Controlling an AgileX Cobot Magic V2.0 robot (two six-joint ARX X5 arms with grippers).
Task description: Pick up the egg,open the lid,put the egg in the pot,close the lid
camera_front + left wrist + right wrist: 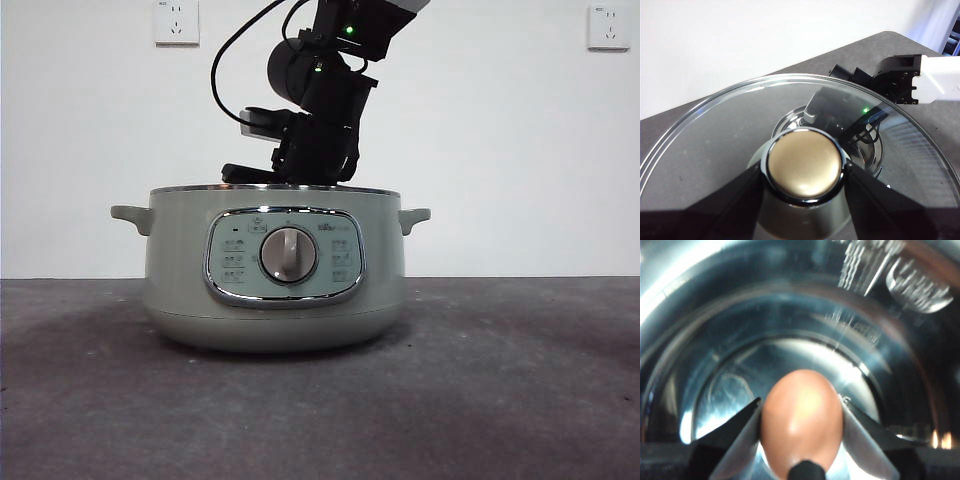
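Currently, front view: right gripper dips into the pot. Left wrist: left gripper pinches the lid by its knob, held off the pot. Right wrist: jaws clamp the egg above the steel bottom. Step: placing egg; next, lower gently and release.

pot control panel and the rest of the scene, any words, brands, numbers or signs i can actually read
None can be read.
Pot control panel: small brand mark right of the dial and the button icons, too small and blurred.
Wall sockets: tiny marks, unreadable.
Pot's steel inside, right wrist view: engraved level marks, blurred.
Lid, egg: no text.
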